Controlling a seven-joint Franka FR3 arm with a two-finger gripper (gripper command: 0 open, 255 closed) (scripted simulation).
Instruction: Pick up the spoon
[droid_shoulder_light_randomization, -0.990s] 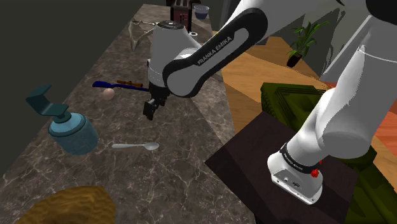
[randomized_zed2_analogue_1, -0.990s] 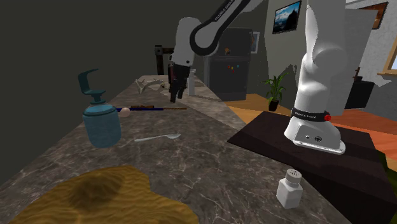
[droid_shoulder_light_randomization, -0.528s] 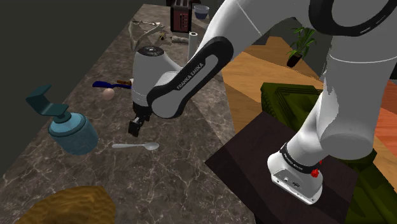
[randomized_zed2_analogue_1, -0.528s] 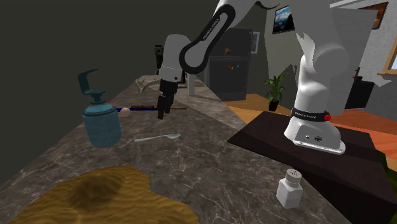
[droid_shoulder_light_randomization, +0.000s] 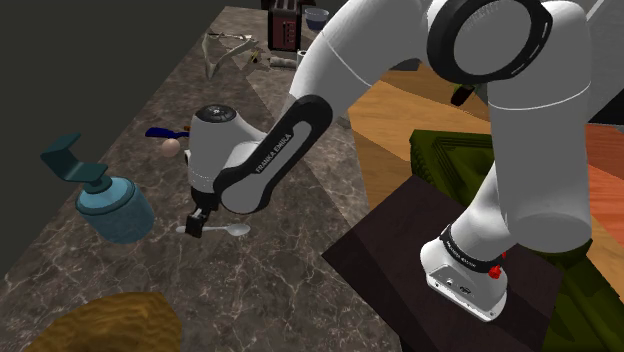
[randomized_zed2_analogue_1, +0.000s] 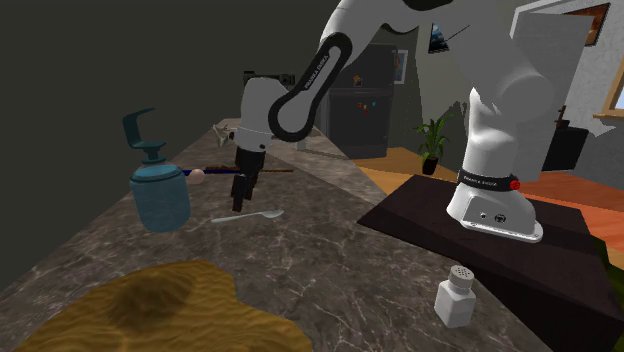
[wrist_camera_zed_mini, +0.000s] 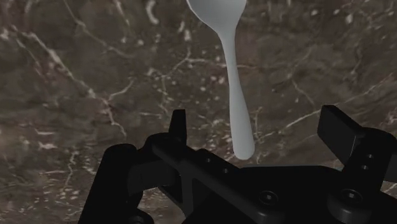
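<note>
Spoon (droid_shoulder_light_randomization: 236, 230) on dark veined stone counter (droid_shoulder_light_randomization: 270, 280); wood floor (droid_shoulder_light_randomization: 400, 115), plant (randomized_zed2_analogue_1: 433, 140) beyond.

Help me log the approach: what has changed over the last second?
The gripper came down and toward the shoulder view's lower left, from above the counter to just over the spoon handle. Its fingers stand open on either side of the handle end, not touching it; nothing was taken hold of. The spoon, dispenser and egg stayed where they were.
</note>
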